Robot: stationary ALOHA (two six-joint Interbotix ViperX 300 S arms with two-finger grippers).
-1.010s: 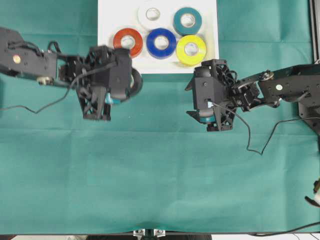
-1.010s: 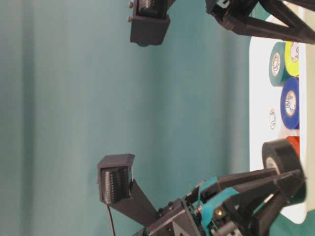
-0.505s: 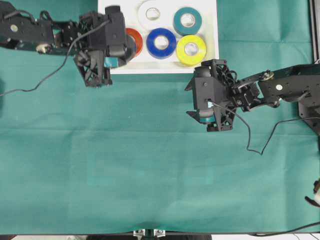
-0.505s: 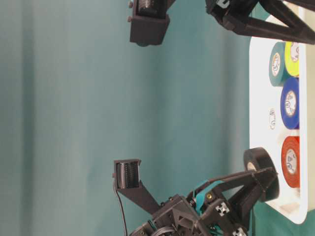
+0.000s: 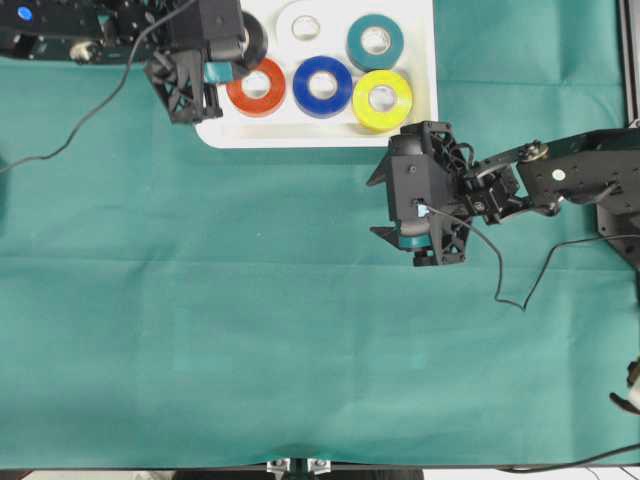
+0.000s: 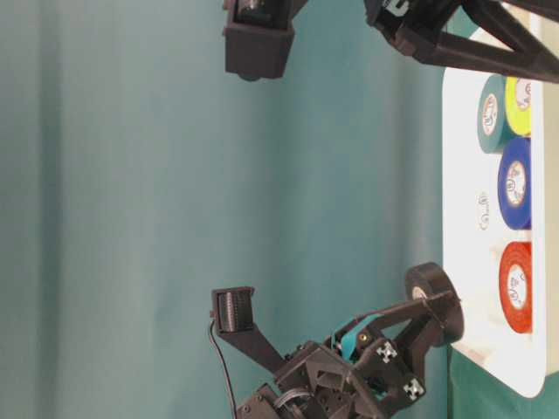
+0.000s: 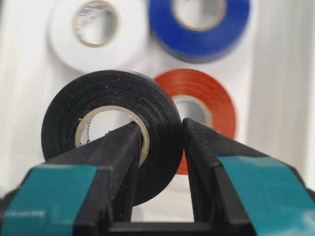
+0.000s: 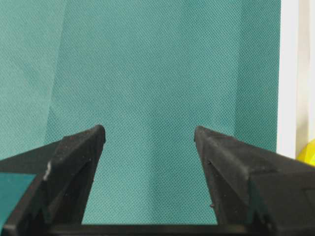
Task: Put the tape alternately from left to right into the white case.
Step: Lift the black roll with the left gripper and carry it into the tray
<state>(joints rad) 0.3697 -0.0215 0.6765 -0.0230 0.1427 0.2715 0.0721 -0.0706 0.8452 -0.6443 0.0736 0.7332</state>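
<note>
The left gripper [image 7: 160,147] is clamped on the black tape roll [image 7: 110,130], one finger inside its pale core, and holds it above the left end of the white case [image 5: 415,40]. In the case lie the red-orange roll [image 5: 256,86], white roll [image 5: 302,25], blue roll [image 5: 322,86], yellow roll [image 5: 382,99] and teal roll [image 5: 375,41]. The right gripper [image 8: 149,135] hangs spread apart and empty over the green cloth [image 5: 300,330] (beside the case).
</note>
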